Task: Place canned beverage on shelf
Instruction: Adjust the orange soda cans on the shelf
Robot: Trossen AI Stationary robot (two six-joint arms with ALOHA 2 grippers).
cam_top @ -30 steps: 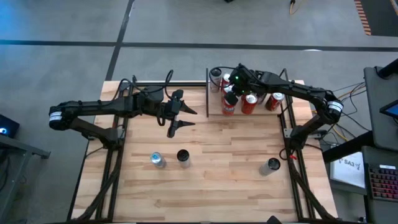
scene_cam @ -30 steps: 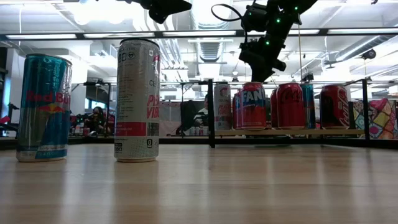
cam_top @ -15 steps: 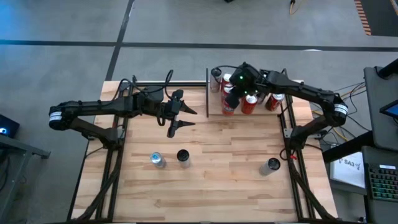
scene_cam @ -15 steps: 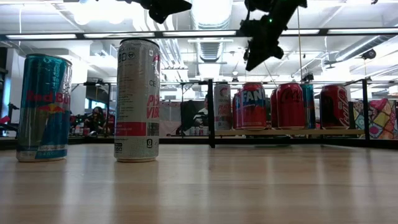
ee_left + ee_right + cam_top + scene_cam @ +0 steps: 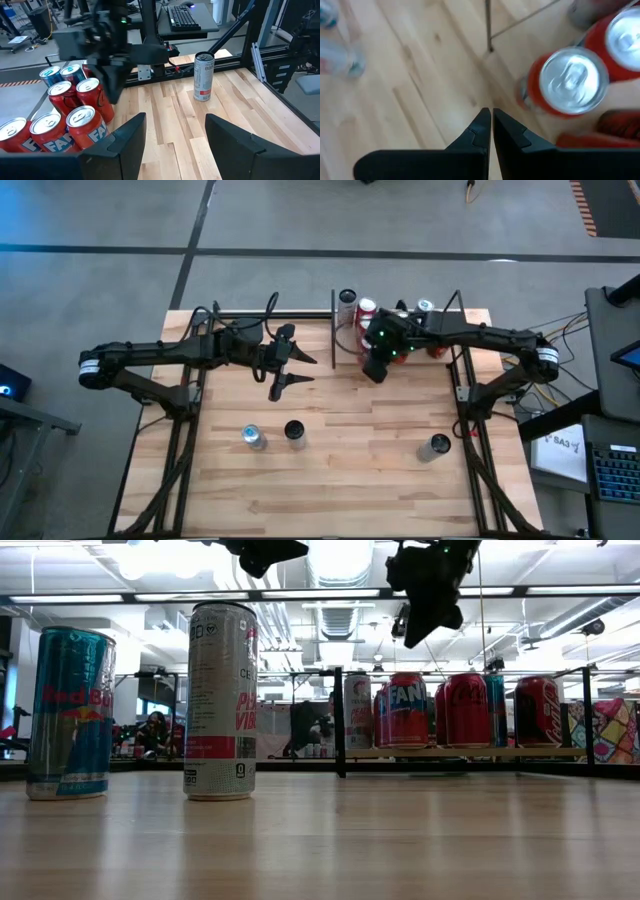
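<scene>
Now the right gripper (image 5: 374, 369) hangs at the shelf's (image 5: 346, 350) front edge, jaws closed and empty | red cans (image 5: 85, 124) stand on shelf just behind jaws | left gripper (image 5: 288, 370) waits mid-table, jaws half open, empty | three cans (image 5: 294, 432) stand apart around middle of table.

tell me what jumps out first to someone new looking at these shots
The cluster of red cans packed on the shelf at the table's far right corner, with the right gripper shut and empty above the shelf's front edge. Next, two tall cans standing loose left of the table's middle.
</scene>
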